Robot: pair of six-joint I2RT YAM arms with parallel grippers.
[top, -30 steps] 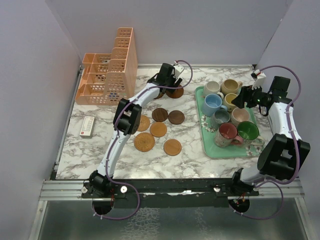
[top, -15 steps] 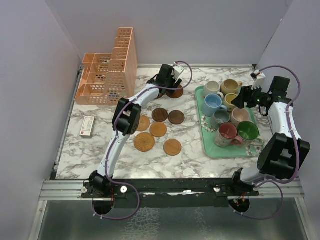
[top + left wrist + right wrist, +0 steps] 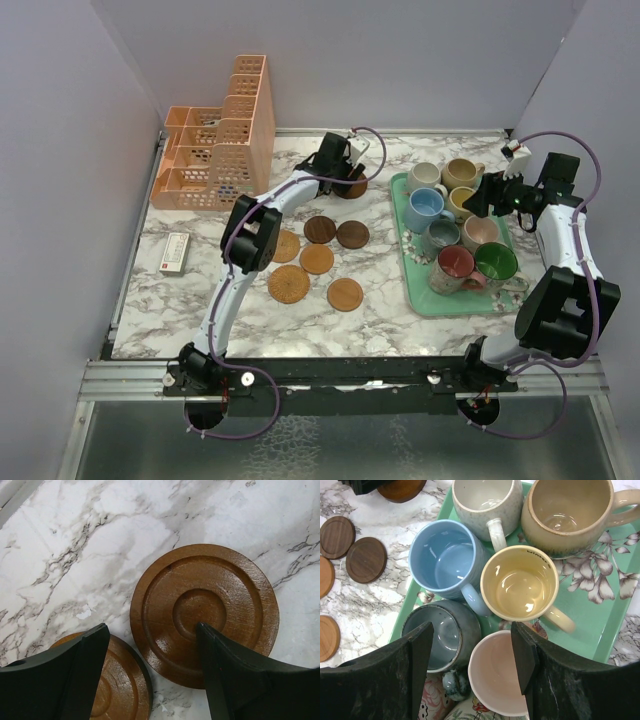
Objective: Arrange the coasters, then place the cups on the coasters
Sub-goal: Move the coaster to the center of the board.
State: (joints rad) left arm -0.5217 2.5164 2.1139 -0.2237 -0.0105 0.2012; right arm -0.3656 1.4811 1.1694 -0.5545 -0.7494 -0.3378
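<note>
Hovering over the far coaster (image 3: 205,610), the left hand (image 3: 151,626) gapes wide and empty, one finger above its centre, the other over a second coaster (image 3: 120,680) just beside it. Lining up a pinch, I'd say. Six more coasters (image 3: 318,258) lie loose mid-tabletop (image 3: 200,300), unarranged. The right hand (image 3: 471,625) hangs wide too, holding nothing, above the grey cup (image 3: 440,630) and pink cup (image 3: 495,680). All the cups crowd the tray (image 3: 610,615), waiting.

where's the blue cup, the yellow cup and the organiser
blue cup (image 3: 447,560): right wrist view, on its inner floor
yellow cup (image 3: 519,584): right wrist view, on its inner floor
organiser (image 3: 250,120): top view, on its tall lattice side wall
</note>
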